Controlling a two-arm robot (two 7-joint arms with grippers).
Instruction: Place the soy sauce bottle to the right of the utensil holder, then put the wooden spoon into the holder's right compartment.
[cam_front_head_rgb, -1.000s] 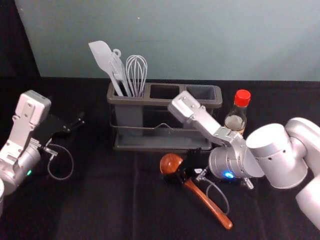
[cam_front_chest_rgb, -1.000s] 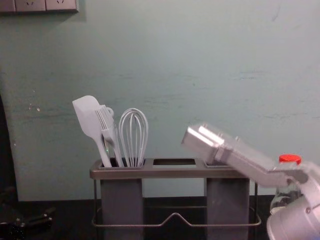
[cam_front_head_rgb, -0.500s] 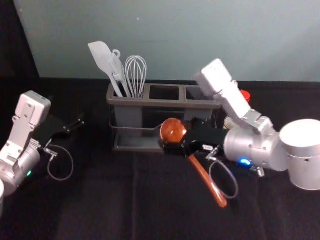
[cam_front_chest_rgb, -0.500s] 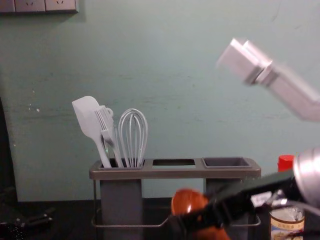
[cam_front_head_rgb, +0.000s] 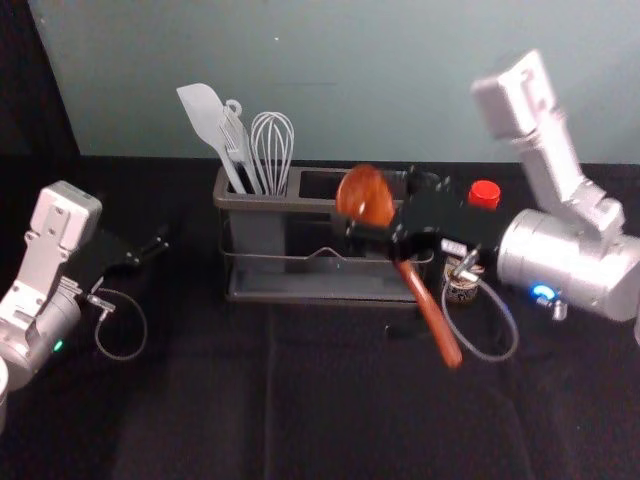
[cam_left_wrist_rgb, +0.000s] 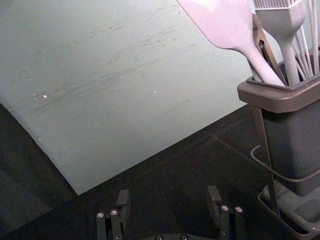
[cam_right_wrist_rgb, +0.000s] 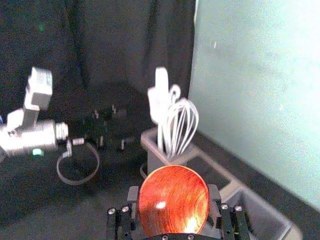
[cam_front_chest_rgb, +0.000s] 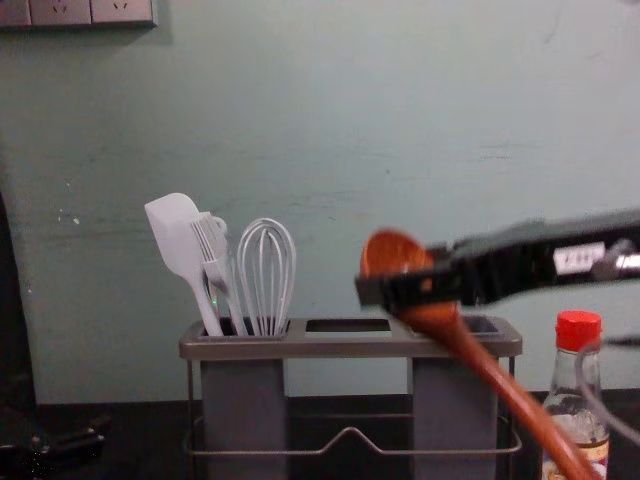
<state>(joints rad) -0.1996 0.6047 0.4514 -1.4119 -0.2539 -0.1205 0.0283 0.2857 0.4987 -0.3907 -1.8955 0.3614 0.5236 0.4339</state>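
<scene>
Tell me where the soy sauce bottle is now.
In the chest view, the soy sauce bottle stands just right of the utensil holder; the wooden spoon, held in the right gripper, slants down across the bottle's lower part.

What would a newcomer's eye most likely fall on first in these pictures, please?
Probably the glossy orange-brown wooden spoon, held aslant by the right gripper in front of the utensil holder. Next might come the soy sauce bottle's bright red cap, to the holder's right, and then the pale whisk and spatula standing in its left compartment.
</scene>
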